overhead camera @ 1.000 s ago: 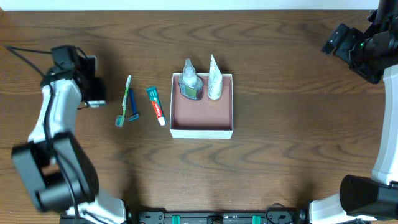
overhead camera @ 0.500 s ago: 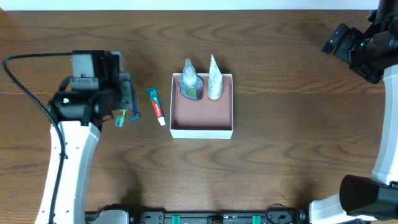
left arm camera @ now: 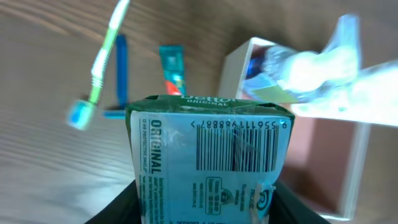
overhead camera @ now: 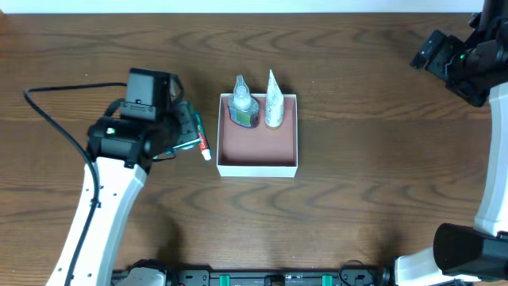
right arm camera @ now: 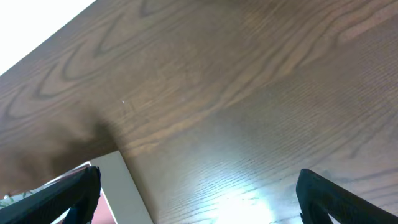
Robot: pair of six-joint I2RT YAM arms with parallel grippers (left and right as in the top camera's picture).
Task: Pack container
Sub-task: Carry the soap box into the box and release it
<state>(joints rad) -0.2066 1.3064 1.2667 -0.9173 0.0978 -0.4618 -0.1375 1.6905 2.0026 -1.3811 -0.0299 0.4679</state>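
The soap packet (left arm camera: 208, 155), clamped in the left tool (left arm camera: 205, 210), is now brought nearer the box (overhead camera: 258, 169) from nine o'clock, ready for loading.

Shallow square container (overhead camera: 258, 147), thin white walls, reddish-brown inside. Lay flat, open side up, mid wooden table (overhead camera: 357, 199). Held clear bottle (overhead camera: 241, 102) and white tube (overhead camera: 273, 99) side by side against far wall.
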